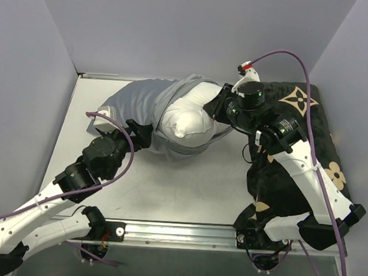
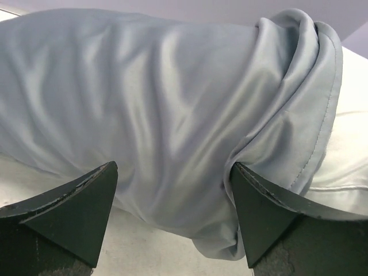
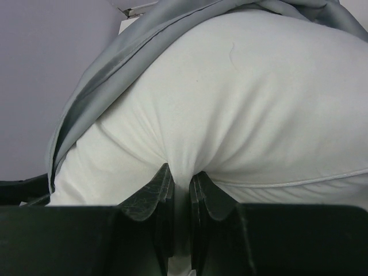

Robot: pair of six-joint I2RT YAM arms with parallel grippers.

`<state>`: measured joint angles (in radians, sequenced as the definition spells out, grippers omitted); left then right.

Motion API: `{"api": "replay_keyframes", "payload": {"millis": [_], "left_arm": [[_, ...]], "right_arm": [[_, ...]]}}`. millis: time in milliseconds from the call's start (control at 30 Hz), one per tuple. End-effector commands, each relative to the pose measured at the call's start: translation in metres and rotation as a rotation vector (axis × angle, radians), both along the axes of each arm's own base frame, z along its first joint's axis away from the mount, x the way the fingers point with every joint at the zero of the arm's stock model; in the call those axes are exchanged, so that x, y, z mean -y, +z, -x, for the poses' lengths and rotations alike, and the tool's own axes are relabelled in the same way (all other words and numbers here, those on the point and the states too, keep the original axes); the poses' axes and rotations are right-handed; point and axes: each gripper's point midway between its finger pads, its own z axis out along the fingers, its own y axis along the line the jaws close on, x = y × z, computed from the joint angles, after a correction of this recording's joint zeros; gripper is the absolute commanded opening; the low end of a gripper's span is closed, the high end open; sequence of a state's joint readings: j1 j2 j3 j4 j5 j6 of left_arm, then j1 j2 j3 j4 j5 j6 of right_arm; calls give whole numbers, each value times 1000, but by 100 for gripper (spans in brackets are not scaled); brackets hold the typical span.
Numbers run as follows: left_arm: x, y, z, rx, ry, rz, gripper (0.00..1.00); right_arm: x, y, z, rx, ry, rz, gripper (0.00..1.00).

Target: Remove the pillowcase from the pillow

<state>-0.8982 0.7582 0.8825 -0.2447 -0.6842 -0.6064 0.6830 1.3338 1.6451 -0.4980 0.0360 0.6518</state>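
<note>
Jaws on the right arm are pinched shut on a small fold of the white pillow, so the hold rests on little more than a tuck of its skin. The left jaws stand wide, with the grey-blue pillowcase between them and its rolled hem just beside the right-hand tip; nothing is clamped there yet. From above, the pillow lies at the far middle of the counter, its bare end toward the right, while the pillowcase covers its left part and bunches thickly round its middle. The likeliest trouble is the right pinch slipping: a pull to the left on the cover would load that thin fold, and the pillow would then slide along with the cloth. If the left jaws close too deep they may catch stuffing as well as cloth, locking the two together. The bunched roll could also bind on the plump middle. The black cushion under the right arm could get dragged.
</note>
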Motion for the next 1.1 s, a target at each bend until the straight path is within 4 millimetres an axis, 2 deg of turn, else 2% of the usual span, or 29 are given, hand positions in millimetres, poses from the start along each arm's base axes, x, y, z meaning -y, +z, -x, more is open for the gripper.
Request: {"api": "replay_keyframes", "payload": {"millis": [0, 67, 100, 133, 267, 300, 367, 400, 467, 533, 600, 667, 767, 933, 1033, 1067], "left_arm": [[29, 7, -5, 6, -197, 20, 87], [38, 3, -8, 15, -248, 35, 87], [42, 10, -10, 44, -274, 68, 87], [44, 3, -12, 36, -281, 69, 86], [40, -1, -23, 23, -261, 92, 54], [35, -10, -25, -12, -233, 83, 30], [14, -21, -38, -77, -98, 85, 10], [2, -41, -40, -148, -37, 51, 0], [-25, -66, -52, -220, 109, 48, 0], [-42, -86, -57, -264, 188, 51, 0], [-68, -107, -62, -304, 307, 66, 0], [-87, -120, -66, -328, 390, 70, 0], [-98, -130, -73, -339, 444, 82, 0], [-155, -150, -88, -415, 644, 61, 0], [-183, -150, -94, -412, 749, 49, 0], [-188, -141, -101, -400, 766, 48, 0]], "right_arm": [[2, 64, -3, 157, -5, -116, 0], [1, 67, -3, 159, -2, -121, 0], [0, 69, -3, 161, 2, -120, 0], [-1, 72, -4, 164, 5, -121, 0], [-2, 84, -5, 180, 14, -120, 0], [-1, 86, -5, 182, 14, -118, 0], [-1, 95, -4, 195, 19, -127, 0], [0, 97, -3, 199, 20, -133, 0], [-1, 105, 1, 206, 41, -151, 0], [2, 110, 3, 214, 43, -162, 0], [7, 116, 8, 226, 42, -172, 0], [14, 119, 7, 232, 30, -174, 0], [24, 123, 9, 237, 19, -185, 0], [42, 137, 16, 254, 3, -228, 0], [48, 155, 22, 276, 16, -270, 0], [50, 160, 24, 282, 17, -279, 0]]}}
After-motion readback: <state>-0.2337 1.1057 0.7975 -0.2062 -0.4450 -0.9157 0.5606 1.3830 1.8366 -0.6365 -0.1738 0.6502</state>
